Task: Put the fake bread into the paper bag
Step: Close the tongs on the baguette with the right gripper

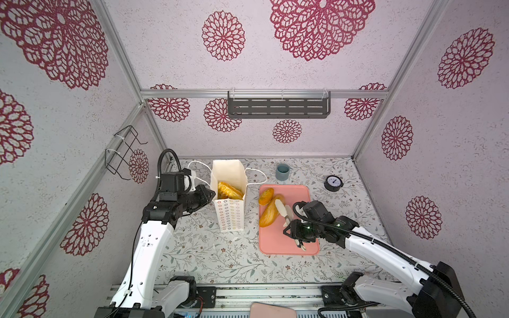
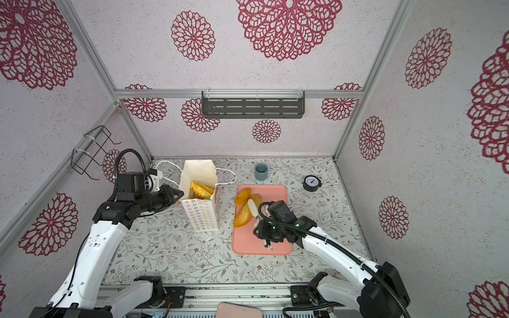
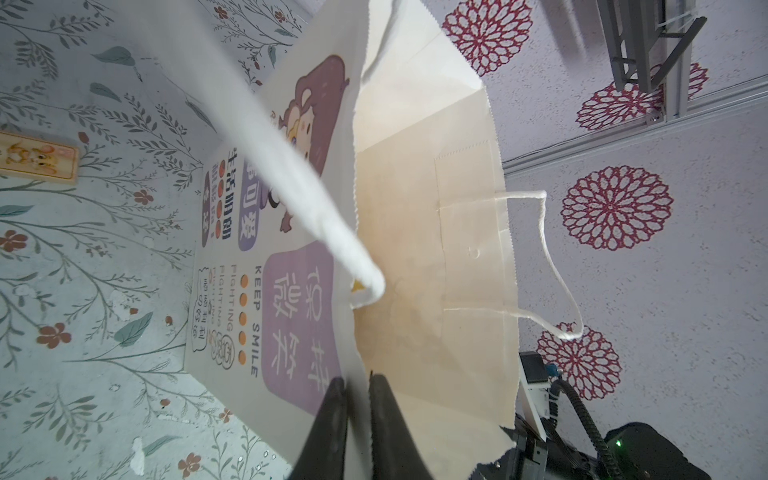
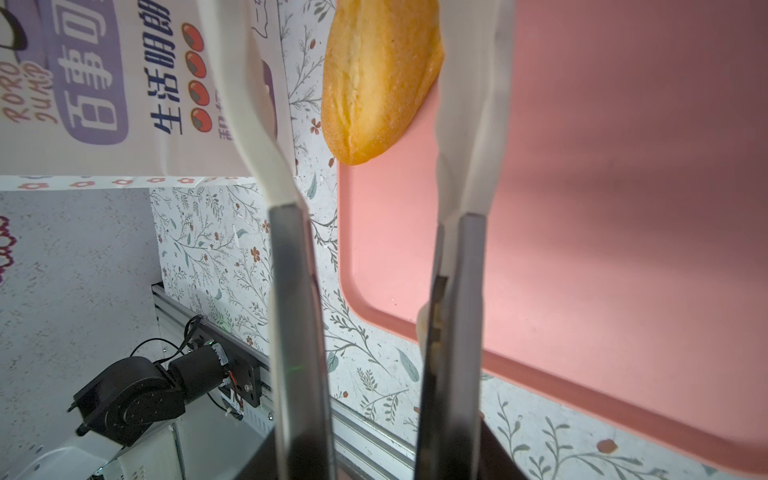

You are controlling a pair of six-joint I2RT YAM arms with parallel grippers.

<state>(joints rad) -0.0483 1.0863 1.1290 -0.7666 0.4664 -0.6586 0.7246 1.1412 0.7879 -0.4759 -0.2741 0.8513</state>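
The tongs (image 4: 293, 299) have grey arms and white tips, spread apart. A golden bread loaf (image 4: 374, 83) sits between the tips. Its end pokes over the edge of the pink tray (image 4: 602, 216). The paper bag (image 4: 104, 95) is nearby on the flowery table (image 4: 216, 249).

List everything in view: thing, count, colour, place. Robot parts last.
paper bag: one, white, standing left of the tray
fake bread: count unclear, yellow-orange, inside the bag
oval bun: one, orange-brown, tray's far end
long loaf: one, golden, tray's left side, by the tong tips
tray: one, pink, right of the bag
tongs: one, white-tipped, over the tray
cup: one, blue-grey, beyond the tray
dial: one, black, white face, table's far right
shelf: one, grey, back wall
wire rack: one, black, left wall
left gripper: black, shut on the bag's rim
right gripper: black, shut on the tongs
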